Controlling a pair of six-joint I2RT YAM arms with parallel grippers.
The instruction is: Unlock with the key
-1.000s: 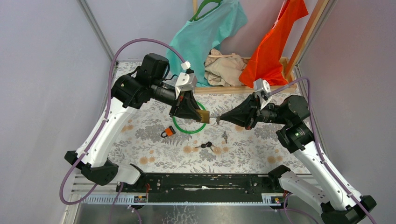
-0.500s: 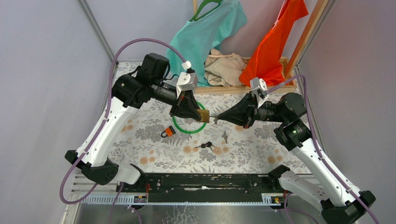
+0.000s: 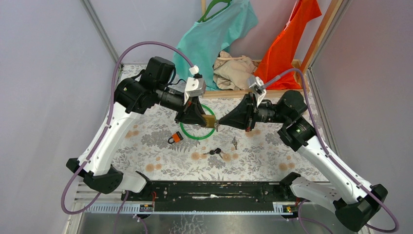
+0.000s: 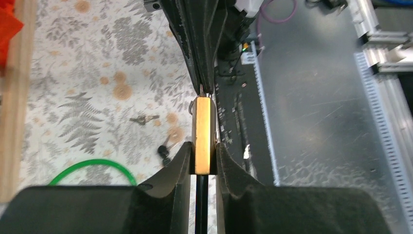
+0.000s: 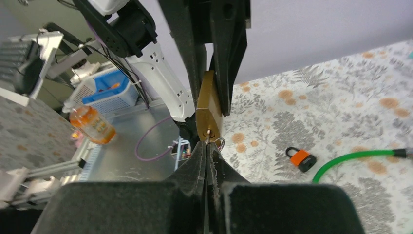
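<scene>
Padlock (image 4: pixel 203 134) is pinched by the left gripper (image 4: pixel 203 147); the right gripper (image 5: pixel 208 145) is clamped on the key (image 5: pixel 209 137), whose tip is at the keyhole.

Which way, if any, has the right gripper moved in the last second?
Yes: the right gripper, with its key, has moved left in the top view. Its tip is now at the green ring's right edge, against the padlock.

Right hand (image 3: pixel 218 123) advanced left; key (image 5: pixel 208 138) now meets padlock (image 3: pixel 210 120).
</scene>
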